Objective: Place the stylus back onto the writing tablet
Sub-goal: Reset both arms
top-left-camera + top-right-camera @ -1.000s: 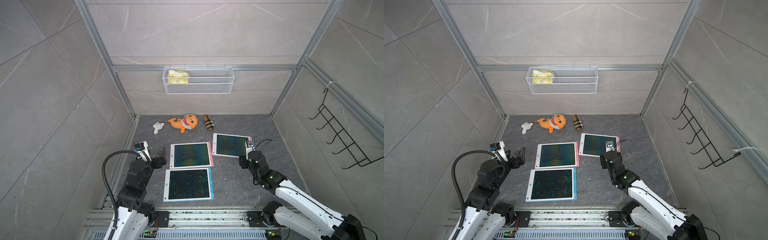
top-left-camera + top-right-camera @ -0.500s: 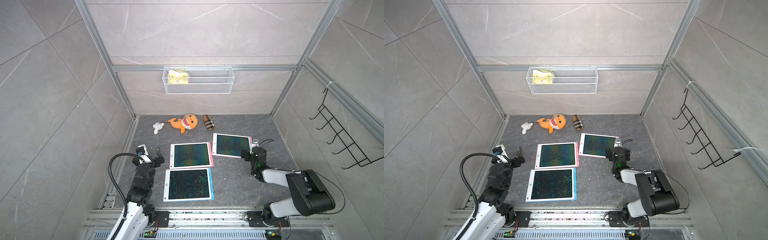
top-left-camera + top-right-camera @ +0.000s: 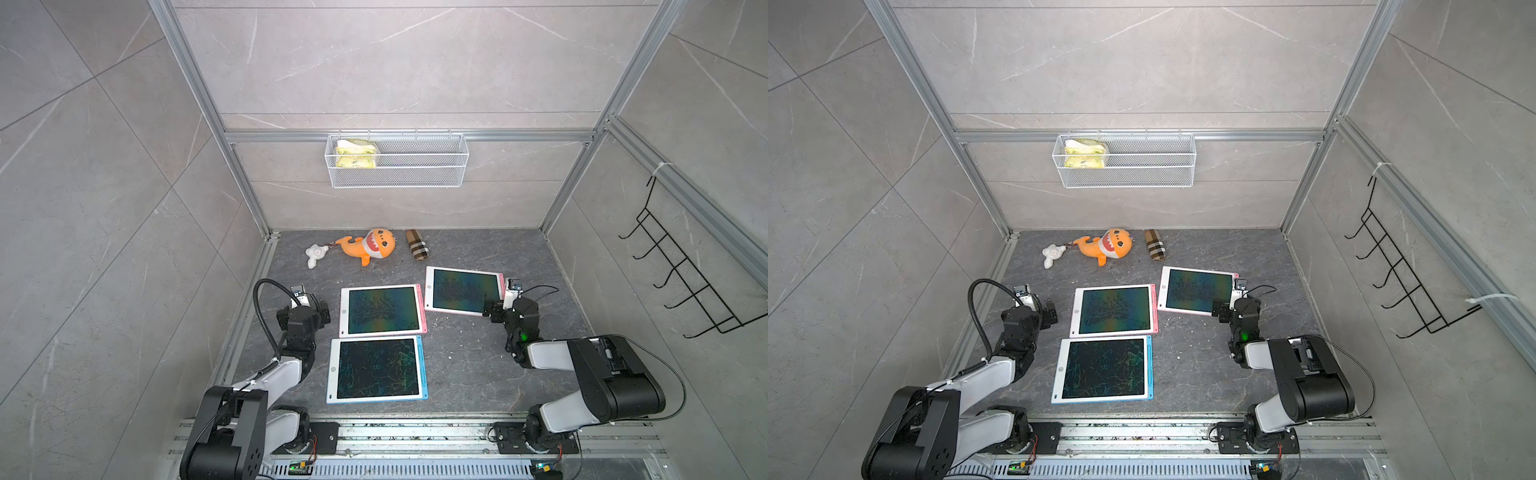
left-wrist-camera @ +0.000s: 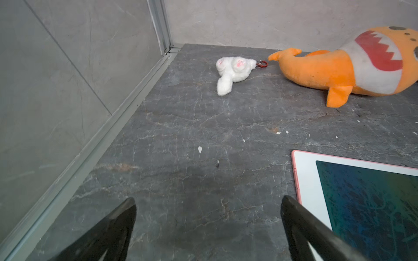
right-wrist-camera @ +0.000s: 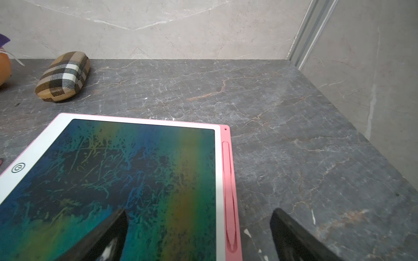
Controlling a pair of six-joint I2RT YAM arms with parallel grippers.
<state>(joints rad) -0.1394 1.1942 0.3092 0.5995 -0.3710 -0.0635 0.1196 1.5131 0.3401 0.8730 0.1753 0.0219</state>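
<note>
Over the last second both arms have folded back low over the worktop (image 5: 294, 135), and the right pincer (image 5: 199, 213) has drawn back from the pink writing tablet (image 5: 135, 169). It gapes wide and empty, as does the left pincer (image 4: 208, 200) over bare stone. The pink stylus (image 5: 229, 185) lies seated in the tablet's side slot, so the placing looks finished.

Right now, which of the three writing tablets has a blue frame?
The front tablet, lowest in both top views. The middle tablet and the right tablet behind it are pink-framed.
</note>
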